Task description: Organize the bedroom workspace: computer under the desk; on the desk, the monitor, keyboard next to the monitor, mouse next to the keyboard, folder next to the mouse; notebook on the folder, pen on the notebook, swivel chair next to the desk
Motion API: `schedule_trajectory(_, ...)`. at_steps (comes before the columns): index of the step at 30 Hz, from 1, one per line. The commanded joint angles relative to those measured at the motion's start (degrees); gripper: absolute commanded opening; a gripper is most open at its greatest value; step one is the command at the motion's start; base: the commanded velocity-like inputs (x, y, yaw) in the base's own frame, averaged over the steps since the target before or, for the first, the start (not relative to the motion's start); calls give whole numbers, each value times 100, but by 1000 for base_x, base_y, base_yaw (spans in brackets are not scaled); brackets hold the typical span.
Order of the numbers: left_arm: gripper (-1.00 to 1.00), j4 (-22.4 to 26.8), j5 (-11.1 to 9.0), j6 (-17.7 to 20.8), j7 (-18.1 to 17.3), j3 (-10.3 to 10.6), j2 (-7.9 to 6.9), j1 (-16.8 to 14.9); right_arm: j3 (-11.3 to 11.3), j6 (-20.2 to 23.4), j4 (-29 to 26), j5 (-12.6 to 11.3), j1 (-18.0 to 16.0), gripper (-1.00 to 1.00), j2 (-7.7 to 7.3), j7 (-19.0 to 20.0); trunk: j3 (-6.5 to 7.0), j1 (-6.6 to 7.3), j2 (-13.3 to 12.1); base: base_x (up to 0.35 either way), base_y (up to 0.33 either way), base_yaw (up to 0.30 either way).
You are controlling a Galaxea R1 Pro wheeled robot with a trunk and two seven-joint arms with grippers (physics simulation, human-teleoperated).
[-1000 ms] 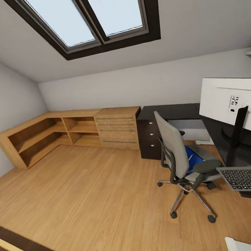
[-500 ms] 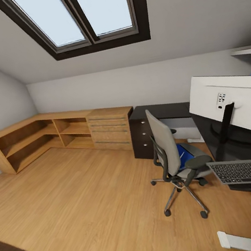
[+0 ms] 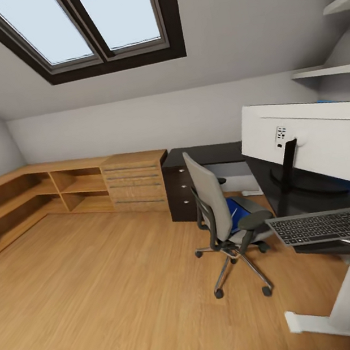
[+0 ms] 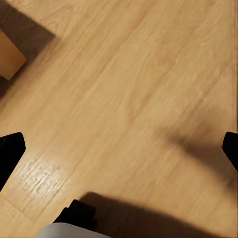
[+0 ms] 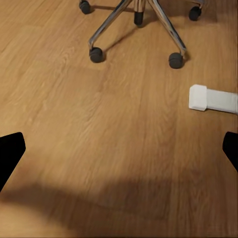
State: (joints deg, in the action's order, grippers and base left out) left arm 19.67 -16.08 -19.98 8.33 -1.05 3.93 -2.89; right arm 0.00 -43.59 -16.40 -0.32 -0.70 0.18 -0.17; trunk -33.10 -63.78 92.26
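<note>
Glossy black table (image 3: 225,151) carries one monitor (image 3: 321,140), white back toward me, stand on its round base, so that item looks settled. One keyboard (image 3: 329,226) sits at the table's near edge in front of the monitor, apparently overhanging the edge a bit; it rests on something thin and light with a corner poking out underneath, can't tell what. One swivel chair (image 3: 224,221) stands on the wood floor (image 3: 101,280) close to the table's inner corner, back turned to me, seat facing the table. One blue folder (image 3: 237,213) lies on the seat, so my guess is that's the first pickup. Can't make out any mouse, notebook, pen or computer from here. My left pincer (image 4: 119,148): fingertips at opposite margins of the wrist view, spread wide, nothing between, pointing down at bare floor. My right pincer (image 5: 119,148): same, spread and empty, over floor near the chair's casters and the table's white foot (image 5: 213,99). Both arms look parked low for driving, I'd say. One skylight (image 3: 83,27) with two panes, one low wood cabinet (image 3: 69,191) along the far wall.
</note>
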Motion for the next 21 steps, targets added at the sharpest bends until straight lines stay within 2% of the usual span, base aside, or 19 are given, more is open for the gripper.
schedule_trajectory(1, 100, 1, 0, -15, 11, -9, 2, -1, 0, -15, 5, -3, -4, 100, 1, -2, -24, -22, 44, 0, 0, -283)
schedule_trajectory(14, 100, 1, 0, -15, 11, -7, 2, -1, 0, -14, 5, 8, -5, 100, 1, -1, -257, -308, 566, 0, 0, -289)
schedule_trajectory(21, 100, 1, 4, -6, -23, 3, 30, -1, 14, -21, 6, 5, -4, 100, 8, 0, -383, -461, 846, 0, 0, -91)
